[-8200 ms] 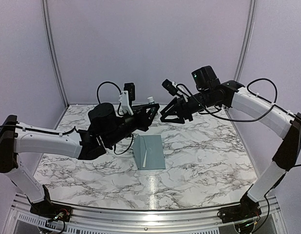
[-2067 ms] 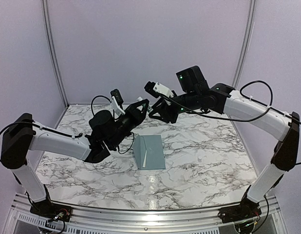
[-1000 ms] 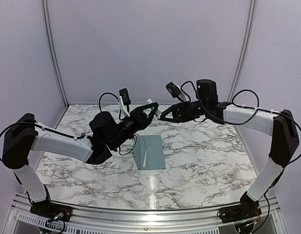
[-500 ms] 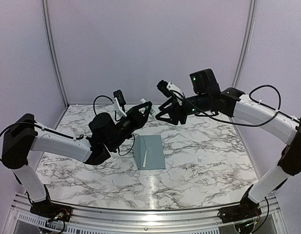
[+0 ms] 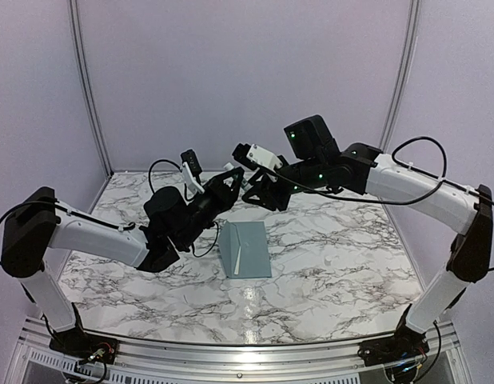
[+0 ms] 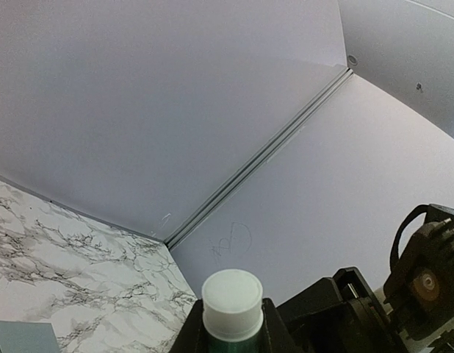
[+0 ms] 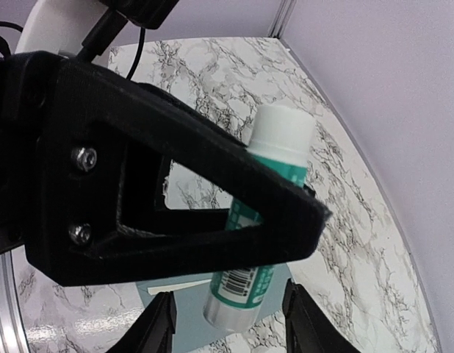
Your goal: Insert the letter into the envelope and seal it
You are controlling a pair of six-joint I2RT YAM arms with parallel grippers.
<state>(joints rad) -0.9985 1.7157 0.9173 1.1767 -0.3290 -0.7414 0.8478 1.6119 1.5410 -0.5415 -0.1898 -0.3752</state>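
The left gripper (image 5: 229,178) holds a glue stick (image 7: 265,213) clamped between its fingers, raised in the air above the far middle of the table (image 5: 335,264), white cap (image 6: 232,294) pointing up and away from the right arm. The right gripper (image 5: 259,192) hangs just beside the stick's other end, fingers (image 7: 157,327) parted and nothing between them; the stick's long axis runs roughly toward them, so the right arm looks placed to grip that end. The envelope (image 5: 247,250) lies flat near the table's middle, below both grippers, its flap tilted up on the left side. A pale strip shows on it; whether that is the letter I cannot tell
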